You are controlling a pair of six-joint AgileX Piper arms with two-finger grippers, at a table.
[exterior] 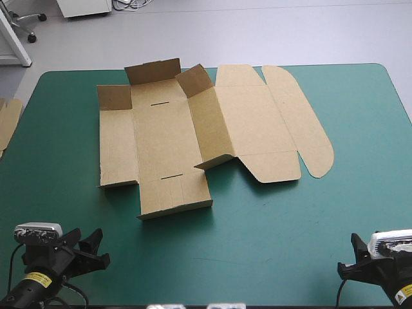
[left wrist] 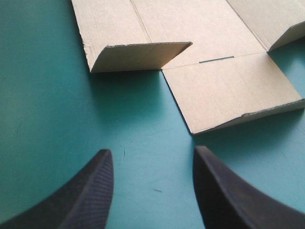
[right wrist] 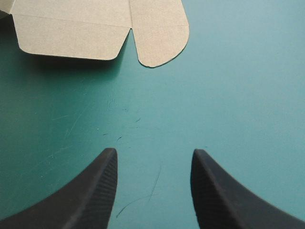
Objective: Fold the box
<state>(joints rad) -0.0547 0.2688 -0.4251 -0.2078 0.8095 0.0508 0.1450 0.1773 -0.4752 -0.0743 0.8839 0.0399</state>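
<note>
Left pincer (left wrist: 151, 155) and right pincer (right wrist: 151, 153) stand apart, empty, at the surface's (exterior: 290, 244) near corners; I should lift the box's (exterior: 166, 132) near flap (exterior: 175, 196) squarely along its crease.

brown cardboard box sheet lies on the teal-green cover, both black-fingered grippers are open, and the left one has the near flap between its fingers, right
No. The left wrist view shows the left gripper open on nothing: the near flap of the brown cardboard box lies ahead of it, untouched. The right gripper is open too.
</note>
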